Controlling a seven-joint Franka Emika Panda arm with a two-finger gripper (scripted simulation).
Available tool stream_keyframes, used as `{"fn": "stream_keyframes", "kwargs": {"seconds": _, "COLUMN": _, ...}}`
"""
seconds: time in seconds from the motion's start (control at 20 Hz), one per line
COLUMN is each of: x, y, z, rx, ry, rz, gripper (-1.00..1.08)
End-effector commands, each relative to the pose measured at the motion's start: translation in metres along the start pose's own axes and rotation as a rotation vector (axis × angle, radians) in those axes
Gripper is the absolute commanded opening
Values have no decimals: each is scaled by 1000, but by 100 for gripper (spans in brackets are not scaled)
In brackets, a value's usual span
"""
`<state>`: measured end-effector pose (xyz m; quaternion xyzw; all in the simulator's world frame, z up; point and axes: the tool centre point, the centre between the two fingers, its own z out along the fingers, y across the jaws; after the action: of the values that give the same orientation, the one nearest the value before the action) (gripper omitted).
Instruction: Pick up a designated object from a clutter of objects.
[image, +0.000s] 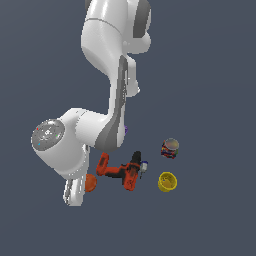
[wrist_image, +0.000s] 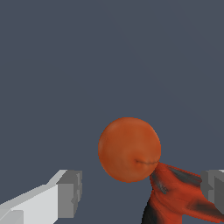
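a flat, dark grey-blue surface fills the scene, with a white robot arm (image: 95, 125) bent low over a few small items. the gripper (wrist_image: 140, 192) has its two fingers spread wide apart, holding nothing, and the orange ball (wrist_image: 129, 149) sits just ahead of the gap, touching the red and black drill (wrist_image: 175, 194). in the exterior view, the ball (image: 91, 183) shows partly behind the gripper (image: 75, 192), at the drill's (image: 122, 171) left, while a yellow cup (image: 167, 181) and a printed can (image: 170, 148) stand apart at the right.
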<state>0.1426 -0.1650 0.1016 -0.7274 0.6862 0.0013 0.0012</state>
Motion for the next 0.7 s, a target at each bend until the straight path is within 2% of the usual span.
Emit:
{"fn": "stream_keyframes", "kwargs": {"seconds": 0.0, "x": 3, "y": -1, "z": 3, "rx": 0, "ry": 3, "rz": 20, "gripper": 100}}
{"fn": "stream_keyframes", "kwargs": {"seconds": 0.35, "x": 3, "y": -1, "z": 8, "rx": -1, "ry": 3, "rz": 23, "gripper": 100}}
{"fn": "stream_keyframes", "kwargs": {"seconds": 0.65, "x": 4, "y": 0, "z": 37, "rx": 0, "ry": 3, "rz": 27, "gripper": 100}}
